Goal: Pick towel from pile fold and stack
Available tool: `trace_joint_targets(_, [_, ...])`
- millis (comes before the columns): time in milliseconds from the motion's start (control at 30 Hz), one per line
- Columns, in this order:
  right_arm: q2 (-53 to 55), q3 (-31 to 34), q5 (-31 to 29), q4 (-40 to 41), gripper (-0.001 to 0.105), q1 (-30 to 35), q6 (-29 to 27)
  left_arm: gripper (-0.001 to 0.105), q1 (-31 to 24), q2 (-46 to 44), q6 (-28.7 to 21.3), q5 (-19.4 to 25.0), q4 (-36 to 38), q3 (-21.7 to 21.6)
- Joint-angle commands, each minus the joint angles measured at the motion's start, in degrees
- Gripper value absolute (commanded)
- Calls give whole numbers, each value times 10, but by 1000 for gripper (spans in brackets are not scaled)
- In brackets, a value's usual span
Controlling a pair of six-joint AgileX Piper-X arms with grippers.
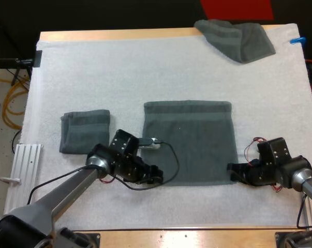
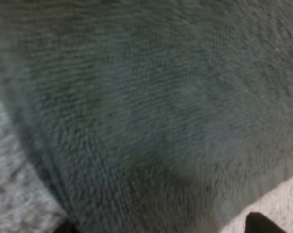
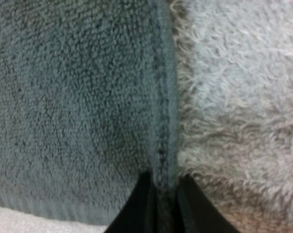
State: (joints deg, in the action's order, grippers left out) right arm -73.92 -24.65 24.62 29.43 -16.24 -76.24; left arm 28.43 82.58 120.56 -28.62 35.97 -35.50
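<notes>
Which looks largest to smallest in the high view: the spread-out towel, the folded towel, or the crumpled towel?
1. spread-out towel, clearly the largest.
2. crumpled towel, second even though it lies farthest from the camera.
3. folded towel, the smallest.

The flat towel (image 1: 189, 142), folded towel (image 1: 85, 130) & crumpled towel (image 1: 236, 39) are dark grey-green terry cloth, matt, w/ looped nap & a stitched hem. The mat (image 1: 145, 72) is white cloth, fluffy & rough; the surface (image 1: 119, 35) edge is smooth light wood. The right end effector (image 3: 164, 177) is black, matt, prob. plastic.
</notes>
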Motion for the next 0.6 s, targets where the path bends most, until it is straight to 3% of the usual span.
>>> trace_joint_targets(0, [2,1,-6,-5,0,0,-7,61,12,18,5,-2,-6,7])
trace_joint_targets(100, [2,1,0,-5,0,0,-7,39,21,25,13,14,-6,7])
trace_joint_targets(167, [2,1,1,-5,0,0,-7,13,21,25,13,24,-2,3])
trace_joint_targets(233, [2,1,1,-5,0,0,-7,1,21,22,13,33,-1,-1])
trace_joint_targets(400, [25,1,1,10,0,0,-7,0,21,-6,13,25,9,-11])
trace_joint_targets(567, [126,1,1,98,0,-1,3,0,21,-87,0,17,79,-9])
